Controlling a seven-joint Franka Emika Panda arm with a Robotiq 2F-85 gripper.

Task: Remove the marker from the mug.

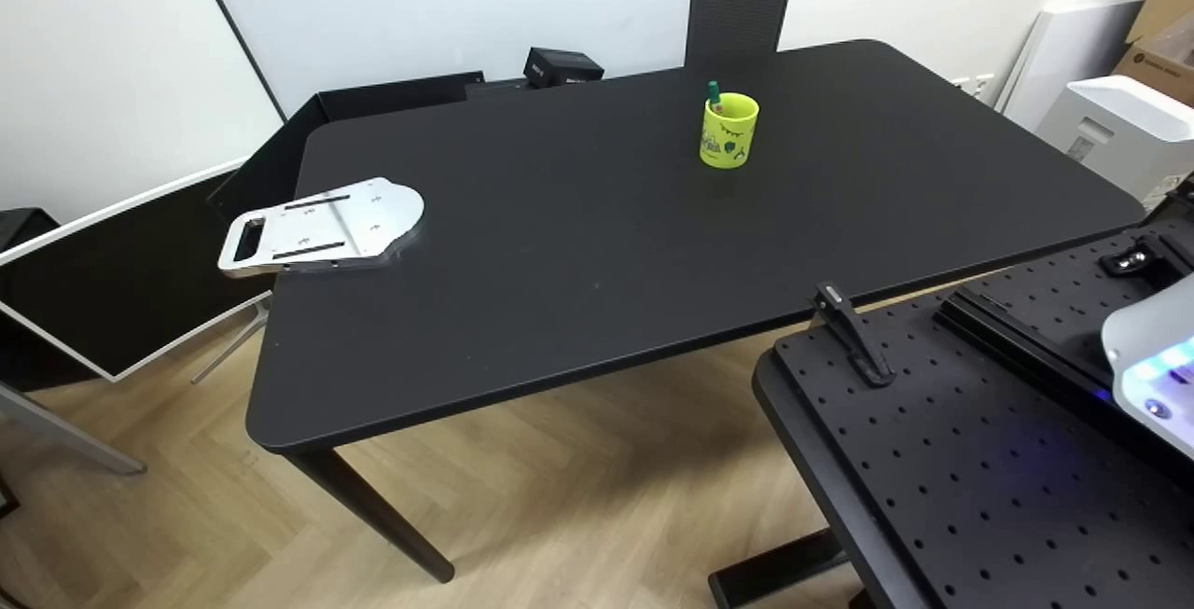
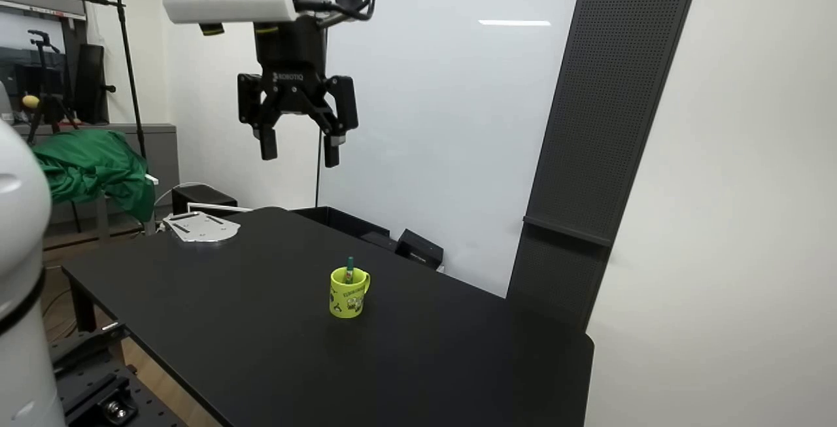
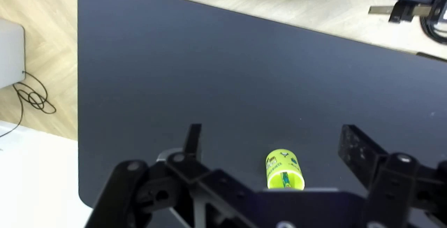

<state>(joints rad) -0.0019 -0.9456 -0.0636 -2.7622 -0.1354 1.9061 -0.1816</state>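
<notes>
Green-topped marker (image 2: 350, 269) to extract from inside printed yellow-green mug (image 2: 346, 298), with end above rim; judged pre-approach from splayed, empty Robotiq gripper (image 2: 300, 155) high above black table (image 2: 451, 355); next, probably, need to descend over mug, straddle end, pinch, and lift.

Black claw (image 2: 300, 151) pointing down, fingers (image 2: 269, 146) spread wide

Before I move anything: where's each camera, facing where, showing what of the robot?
Exterior view: high, looking down across the table; probably the robot's base at right edge.
Exterior view: beside the arm, facing along the table; open fingers above it.
Wrist view: arm-mounted, facing down; fingers frame the mug.
Both exterior views share table, mug, marker.
</notes>
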